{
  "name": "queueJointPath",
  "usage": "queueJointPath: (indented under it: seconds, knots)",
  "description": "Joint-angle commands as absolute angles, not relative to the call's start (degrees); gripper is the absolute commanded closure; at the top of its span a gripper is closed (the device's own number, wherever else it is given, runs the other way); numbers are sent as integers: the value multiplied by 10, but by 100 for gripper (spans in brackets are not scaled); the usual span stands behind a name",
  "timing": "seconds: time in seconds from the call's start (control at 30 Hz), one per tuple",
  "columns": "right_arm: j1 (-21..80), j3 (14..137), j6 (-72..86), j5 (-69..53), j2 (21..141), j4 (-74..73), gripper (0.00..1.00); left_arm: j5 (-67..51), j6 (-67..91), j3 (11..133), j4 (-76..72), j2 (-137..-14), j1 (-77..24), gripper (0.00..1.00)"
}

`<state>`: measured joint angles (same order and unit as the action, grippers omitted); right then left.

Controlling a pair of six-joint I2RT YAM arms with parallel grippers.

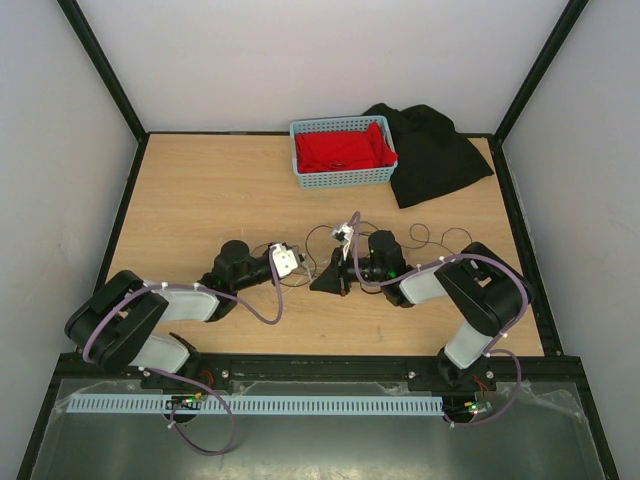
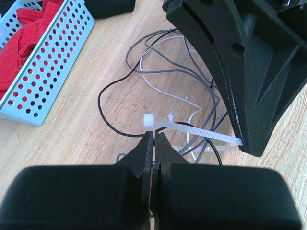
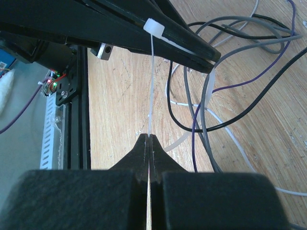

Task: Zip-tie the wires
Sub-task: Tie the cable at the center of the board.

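The white zip tie (image 2: 201, 132) is stretched between my two grippers, just above the wooden table. My left gripper (image 2: 154, 136) is shut on it right below its square head (image 2: 148, 120). My right gripper (image 3: 149, 137) is shut on the strap, which runs straight up to the head (image 3: 152, 26) at the left fingers (image 3: 182, 45). The wires (image 2: 163, 62), black, grey, purple and whitish, curl in loops on the table under the strap and also show in the right wrist view (image 3: 240, 72). In the top view the two grippers, left (image 1: 303, 268) and right (image 1: 322, 282), meet tip to tip at the table's middle.
A blue perforated basket (image 1: 343, 178) holding red cloth (image 1: 340, 150) stands at the back centre; its wall shows in the left wrist view (image 2: 53, 67). A black cloth (image 1: 435, 150) lies to its right. More wire loops (image 1: 425, 240) trail right, behind the right arm.
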<state>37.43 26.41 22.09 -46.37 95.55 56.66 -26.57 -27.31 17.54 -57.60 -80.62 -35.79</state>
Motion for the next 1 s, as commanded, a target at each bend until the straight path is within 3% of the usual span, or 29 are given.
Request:
queueJointPath:
  seconds: [0.0, 0.97]
  knots:
    - [370, 273, 226, -486, 944, 572, 100, -253, -289, 167, -607, -807, -363, 100]
    - [355, 306, 275, -522, 963, 531, 100, -208, -341, 156, -613, -808, -395, 100]
